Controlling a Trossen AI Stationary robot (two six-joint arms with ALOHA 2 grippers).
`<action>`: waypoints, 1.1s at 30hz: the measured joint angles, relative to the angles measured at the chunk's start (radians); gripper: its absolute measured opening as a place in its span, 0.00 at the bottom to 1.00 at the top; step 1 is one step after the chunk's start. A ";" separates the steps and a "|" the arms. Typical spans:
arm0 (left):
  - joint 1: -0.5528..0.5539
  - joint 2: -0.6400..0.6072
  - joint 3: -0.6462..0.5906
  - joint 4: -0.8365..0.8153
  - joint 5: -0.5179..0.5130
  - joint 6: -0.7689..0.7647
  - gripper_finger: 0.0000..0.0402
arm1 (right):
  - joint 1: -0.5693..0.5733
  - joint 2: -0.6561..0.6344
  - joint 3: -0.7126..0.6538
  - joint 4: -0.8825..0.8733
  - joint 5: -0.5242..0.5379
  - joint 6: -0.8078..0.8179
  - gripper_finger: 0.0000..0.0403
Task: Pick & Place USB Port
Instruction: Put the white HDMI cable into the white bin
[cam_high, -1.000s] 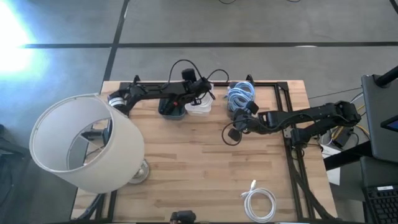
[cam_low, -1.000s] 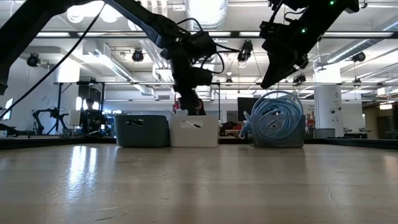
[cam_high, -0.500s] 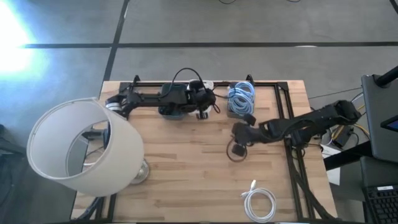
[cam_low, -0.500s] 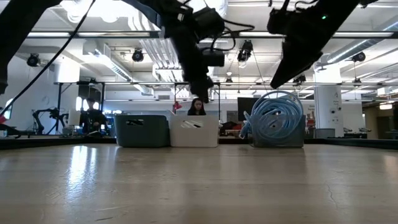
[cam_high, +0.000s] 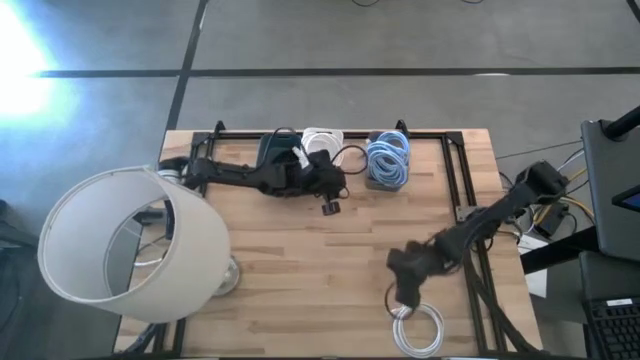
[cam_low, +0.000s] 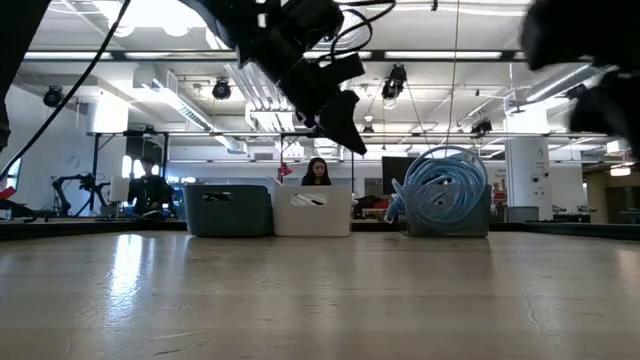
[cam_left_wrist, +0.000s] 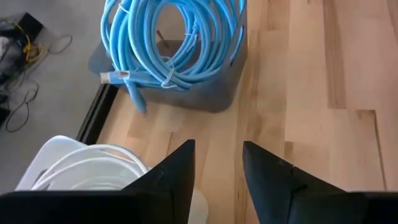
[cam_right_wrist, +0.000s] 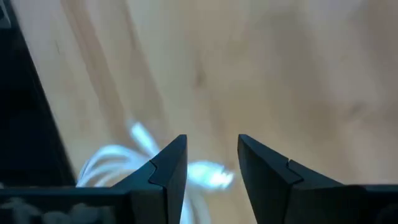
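Note:
A coiled white USB cable (cam_high: 420, 328) lies flat on the table near its near edge; in the right wrist view the white cable (cam_right_wrist: 118, 163) shows blurred under my fingers. My right gripper (cam_high: 402, 290) hovers open just above the coil's far side, touching nothing. My left gripper (cam_high: 329, 203) (cam_left_wrist: 217, 163) is open and empty over bare table in front of the bins. A grey bin holds a blue cable coil (cam_high: 388, 158) (cam_left_wrist: 177, 43). A white bin (cam_high: 320, 140) holds white cables (cam_left_wrist: 87, 169), and a dark bin (cam_high: 272, 150) stands beside it.
A big white lampshade (cam_high: 120, 240) stands over the table's left side on a round base (cam_high: 225, 275). A black frame (cam_high: 455, 170) runs along the far and right edges. In the low view the bins (cam_low: 310, 210) line the far side, with people in the room behind.
My right gripper has swung from beside the blue-cable bin toward the near edge and down, ending above the white coil. My left gripper has moved off the white bin toward the near edge and a little right, out over bare table. The cables and bins have stayed put.

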 joint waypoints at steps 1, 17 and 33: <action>-0.002 -0.006 -0.027 0.039 0.001 0.000 0.34 | 0.025 0.019 0.000 0.002 -0.023 0.054 0.35; -0.010 -0.012 -0.214 0.259 0.012 -0.014 0.35 | 0.209 0.287 0.010 0.009 -0.208 0.318 0.34; -0.030 -0.012 -0.221 0.263 0.142 -0.053 0.35 | 0.177 0.250 0.056 0.025 -0.074 0.144 0.04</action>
